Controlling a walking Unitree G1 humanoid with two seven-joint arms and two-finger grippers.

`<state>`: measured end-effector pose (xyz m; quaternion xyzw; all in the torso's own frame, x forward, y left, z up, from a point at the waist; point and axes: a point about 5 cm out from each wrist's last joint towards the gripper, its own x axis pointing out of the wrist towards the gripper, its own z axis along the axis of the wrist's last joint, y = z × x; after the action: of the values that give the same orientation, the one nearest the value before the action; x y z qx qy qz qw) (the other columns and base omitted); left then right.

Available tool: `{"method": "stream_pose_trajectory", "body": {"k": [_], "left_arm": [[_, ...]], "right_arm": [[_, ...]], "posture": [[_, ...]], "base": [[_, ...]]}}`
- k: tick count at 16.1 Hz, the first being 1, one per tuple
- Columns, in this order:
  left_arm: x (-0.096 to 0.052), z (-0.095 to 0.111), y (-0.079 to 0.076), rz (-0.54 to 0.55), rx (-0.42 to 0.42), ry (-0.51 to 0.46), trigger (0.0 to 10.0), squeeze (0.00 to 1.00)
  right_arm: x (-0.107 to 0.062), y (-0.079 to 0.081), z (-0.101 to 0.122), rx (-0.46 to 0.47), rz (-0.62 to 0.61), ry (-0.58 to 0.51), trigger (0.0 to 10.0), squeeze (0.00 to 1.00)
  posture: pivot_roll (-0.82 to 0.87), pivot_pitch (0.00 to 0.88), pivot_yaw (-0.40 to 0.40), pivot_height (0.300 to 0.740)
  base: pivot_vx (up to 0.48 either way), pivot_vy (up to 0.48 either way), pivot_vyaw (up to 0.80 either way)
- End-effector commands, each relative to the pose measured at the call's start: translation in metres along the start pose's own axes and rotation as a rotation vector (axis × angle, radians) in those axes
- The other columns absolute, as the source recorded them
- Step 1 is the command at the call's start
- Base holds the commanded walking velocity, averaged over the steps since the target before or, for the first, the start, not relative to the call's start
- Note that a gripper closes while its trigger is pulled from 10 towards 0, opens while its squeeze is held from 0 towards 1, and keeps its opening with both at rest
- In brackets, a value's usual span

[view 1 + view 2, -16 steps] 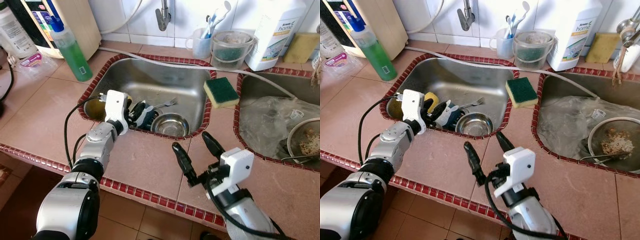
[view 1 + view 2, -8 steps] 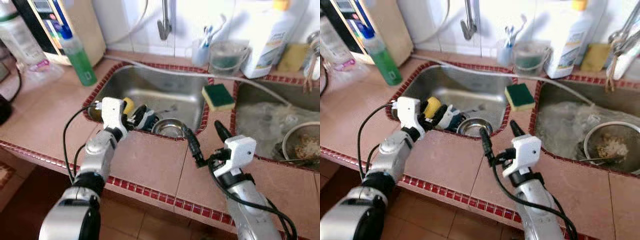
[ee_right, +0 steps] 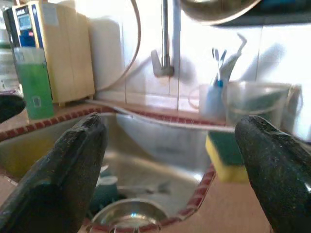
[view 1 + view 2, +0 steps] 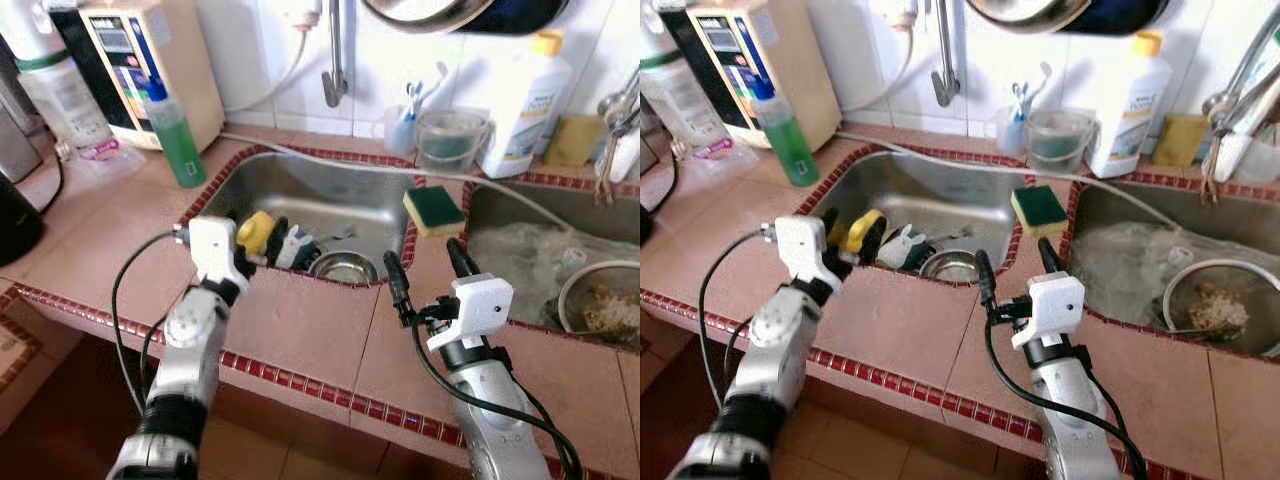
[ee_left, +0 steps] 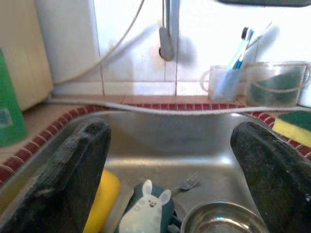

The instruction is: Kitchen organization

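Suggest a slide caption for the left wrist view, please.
Open left hand poised over the sink, facing a small steel bowl, fork and rabbit-print cup.

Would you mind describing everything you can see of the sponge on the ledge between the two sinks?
The sponge is a rectangular block with a dark green scouring layer on top and a yellow foam body beneath. It lies flat on the tiled divider between the left sink and the right sink, one edge slightly overhanging the left basin. It looks intact; nothing rests on it. The right pincer hovers nearer the counter's front, apart from it.
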<state>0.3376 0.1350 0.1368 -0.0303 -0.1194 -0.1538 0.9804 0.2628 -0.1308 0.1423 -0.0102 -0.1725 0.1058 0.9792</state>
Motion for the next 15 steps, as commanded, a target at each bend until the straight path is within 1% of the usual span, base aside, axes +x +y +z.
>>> {"method": "stream_pose_trajectory", "body": {"k": [1,2,4,7,12,15], "left_arm": [[-0.005,0.004,-0.003,0.002,0.018,-0.022,10.0,0.00],[-0.009,0.003,-0.004,0.015,-0.003,-0.018,10.0,0.00],[-0.014,0.000,-0.009,0.025,0.010,-0.010,10.0,0.00],[-0.018,-0.001,-0.012,0.050,0.006,0.018,10.0,0.00],[-0.025,-0.003,-0.009,0.063,0.023,0.067,10.0,0.00],[-0.026,-0.002,-0.008,0.059,0.032,0.072,10.0,0.00]], "right_arm": [[0.000,-0.002,-0.002,-0.009,-0.020,-0.006,10.0,0.00],[-0.001,-0.003,-0.003,-0.013,-0.020,-0.007,10.0,0.00],[0.000,-0.004,-0.005,-0.008,-0.025,-0.001,10.0,0.00],[0.003,-0.003,-0.006,-0.009,-0.017,-0.005,10.0,0.00],[0.001,-0.003,-0.011,-0.011,-0.008,0.009,10.0,0.00],[0.002,-0.003,-0.013,-0.012,-0.005,0.011,10.0,0.00]], "posture": [[-0.22,0.010,0.113,0.740],[-0.22,0.008,0.112,0.740],[-0.21,0.003,0.100,0.740],[-0.20,0.002,0.093,0.740],[-0.18,0.000,0.087,0.740],[-0.18,0.000,0.090,0.740]], "base": [[0.000,0.000,0.00],[0.000,0.000,0.00],[0.000,0.000,0.00],[0.000,0.000,0.00],[0.000,0.000,0.00],[0.000,0.000,0.00]]}}
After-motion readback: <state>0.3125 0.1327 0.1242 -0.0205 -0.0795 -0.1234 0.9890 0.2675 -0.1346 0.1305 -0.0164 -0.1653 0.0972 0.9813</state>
